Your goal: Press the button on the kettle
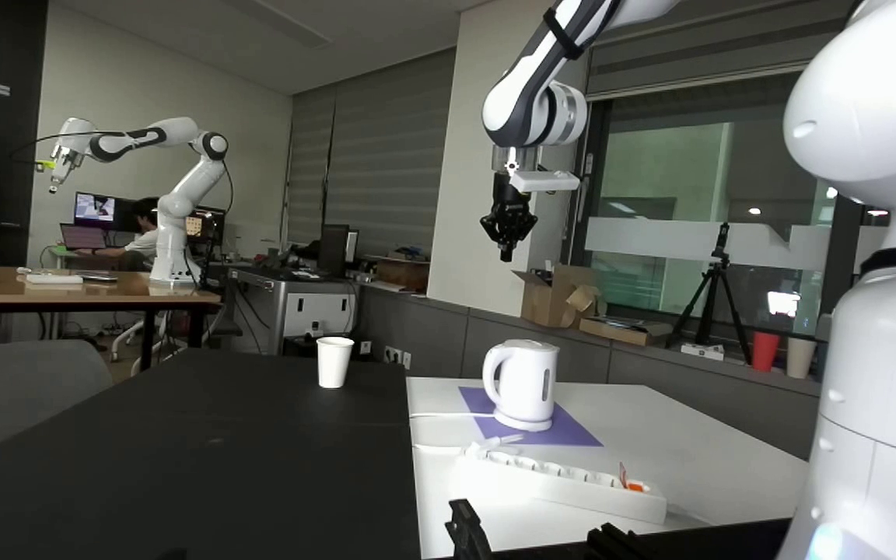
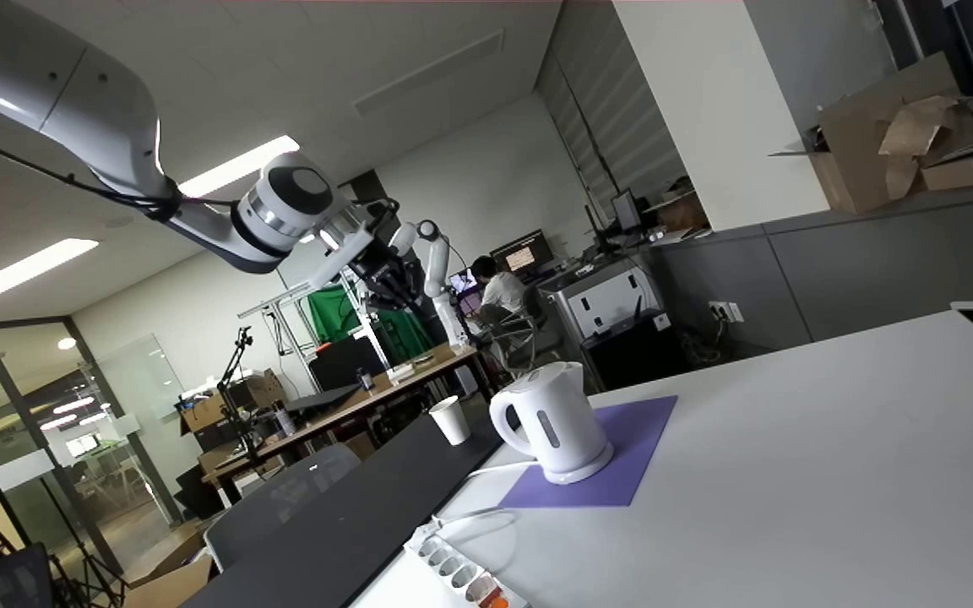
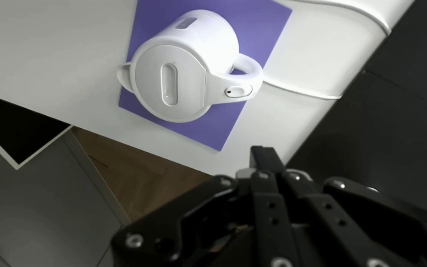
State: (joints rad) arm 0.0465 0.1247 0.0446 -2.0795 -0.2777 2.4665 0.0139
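1. A smooth white tabletop (image 2: 790,439) lies alongside a dull black tabletop (image 1: 222,467), their straight edges side by side.
2. Overhead reaches the Franka arm (image 1: 526,97), its rounded, glossy shells trimmed in dark gray, the wrist turned downward.
3. A thin purple sheet (image 3: 219,124), flat and sharp-cornered, lies on the white tabletop.
4. A white power strip (image 1: 561,484), long and boxy, lies near the sheet, round sockets lined along its top and a spot of orange at one end.
5. The kettle (image 1: 526,381), squat, rounded and plastic-looking, stands upright on the purple sheet in both exterior views; its loop handle (image 3: 252,65) points toward the black tabletop, and its disc-shaped lid (image 3: 191,89) carries an oblong recess.
6. The black, angular gripper (image 1: 506,253) hangs above the tabletops, well apart from the kettle, its slim fingers (image 3: 265,189) drawn together.
7. A plain white cup (image 1: 334,362), tapering to its foot, stands upright on the black tabletop.
8. The kettle's button (image 3: 238,91), a smooth oval with a tiny red mark near one end, sits atop the handle, apart from the gripper.
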